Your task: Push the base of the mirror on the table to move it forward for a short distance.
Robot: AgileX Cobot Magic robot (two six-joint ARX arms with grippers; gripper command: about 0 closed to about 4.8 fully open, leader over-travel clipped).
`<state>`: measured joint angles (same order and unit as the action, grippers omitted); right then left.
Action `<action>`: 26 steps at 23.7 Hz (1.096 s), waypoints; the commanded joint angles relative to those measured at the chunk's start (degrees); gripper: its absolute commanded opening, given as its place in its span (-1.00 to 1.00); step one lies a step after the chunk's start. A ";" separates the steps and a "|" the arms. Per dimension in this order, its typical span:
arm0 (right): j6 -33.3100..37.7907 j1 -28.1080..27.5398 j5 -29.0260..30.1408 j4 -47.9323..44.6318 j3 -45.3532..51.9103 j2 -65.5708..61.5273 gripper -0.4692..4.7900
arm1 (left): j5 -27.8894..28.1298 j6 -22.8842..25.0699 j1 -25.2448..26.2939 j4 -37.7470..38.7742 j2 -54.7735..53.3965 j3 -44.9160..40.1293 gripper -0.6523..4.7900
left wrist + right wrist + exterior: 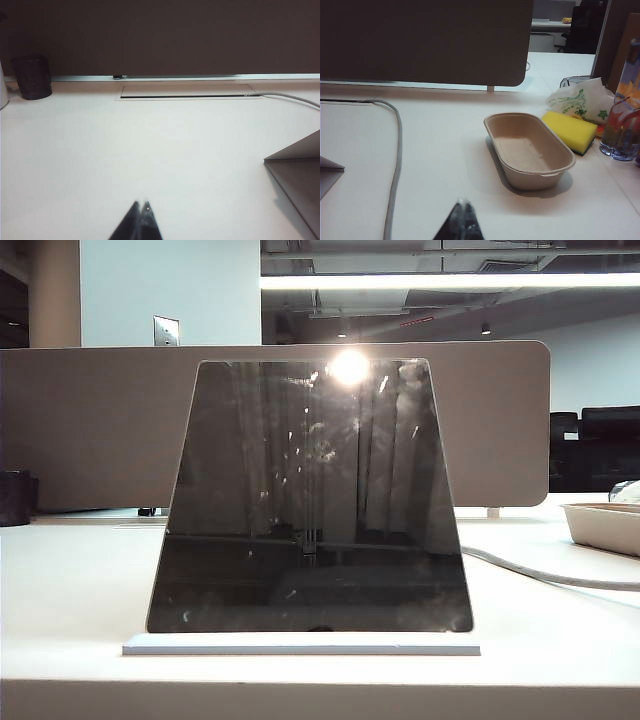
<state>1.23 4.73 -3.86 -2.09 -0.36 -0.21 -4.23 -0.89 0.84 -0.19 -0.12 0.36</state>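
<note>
Standing on its flat white base (300, 648), the glossy trapezoid mirror (310, 500); left gripper (141, 206) and right gripper (464, 202) jaws pressed together.

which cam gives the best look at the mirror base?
Exterior view: the base of the mirror shows as a full white strip under the mirror. Left wrist view catches only a corner; right wrist view a sliver. Neither gripper, left or right, touches it.

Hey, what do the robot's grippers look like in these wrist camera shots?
Only the fingertips show. The left gripper ends in dark, almost black fingers tapering to a narrow wedge, tips pressed together. The right gripper looks the same: dark, pointed fingers with slightly shiny tips. No cables, markings or arm links are visible; the exterior view shows neither arm.
</note>
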 commanded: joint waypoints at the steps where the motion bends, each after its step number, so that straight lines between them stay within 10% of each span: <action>1: 0.22 0.00 0.09 -1.07 -0.31 -0.02 -0.82 | 0.15 0.24 0.00 -0.66 -0.04 0.07 -0.76; 9: 0.22 0.00 0.09 -1.09 -0.31 -0.02 -0.82 | 1.16 0.24 -2.64 -0.66 -0.04 0.04 -0.76; 18: 2.38 0.04 0.85 -1.16 -0.37 -0.02 -0.82 | 1.60 0.24 -32.15 -0.68 -0.04 0.07 -0.76; 23: 28.26 0.02 4.20 -3.87 -0.66 -0.02 -0.82 | 1.51 0.24 -41.55 -0.66 -0.04 0.07 -0.76; 26: 45.70 0.02 8.87 -21.51 -0.74 -0.02 -0.82 | 1.62 0.24 -41.64 -0.68 -0.04 0.07 -0.76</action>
<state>38.30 4.73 3.66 -11.57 -0.49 -0.25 -2.74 -0.89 -40.80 -0.19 -0.12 0.36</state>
